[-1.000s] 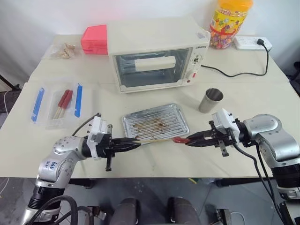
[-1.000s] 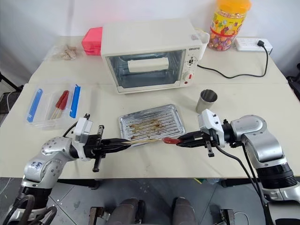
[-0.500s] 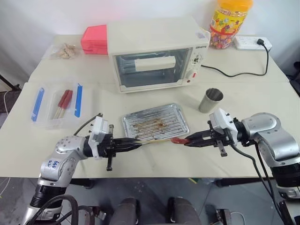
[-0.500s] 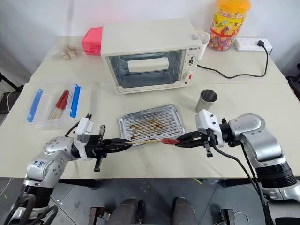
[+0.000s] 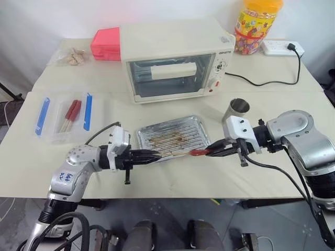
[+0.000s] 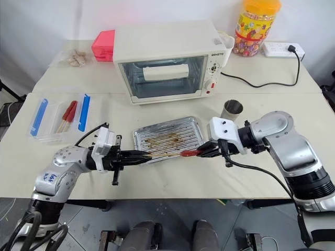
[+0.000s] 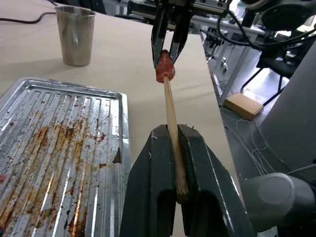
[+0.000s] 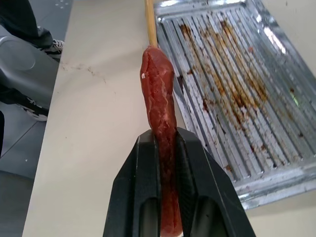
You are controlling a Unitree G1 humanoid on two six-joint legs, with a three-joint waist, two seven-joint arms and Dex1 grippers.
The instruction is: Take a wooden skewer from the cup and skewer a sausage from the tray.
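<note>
The worktop carries a white toaster oven at the far middle, with a yellow candy jar to its far right and a clear plastic box at the left. Near the middle lies the tray, its ridged bottom stained brown and bare of sausages. The cup stands just beyond the tray's right end, upright.

The left pincer reaches in from the left along the tray's near edge, clenched on the butt of the wooden skewer, which runs level toward the right. The right pincer comes from the right, clenched on the sausage, held lengthwise and aimed at the stick. In the wrist views the skewer's tip has entered the sausage's free end.

Judgement: the piercing step is in hand, with skewer drawn and sausage lifted. The next move calls for driving the two further together along one straight line, keeping the stick centred in the sausage. A slight misalignment risks the point breaking out through the side or the thin stick bowing.
</note>
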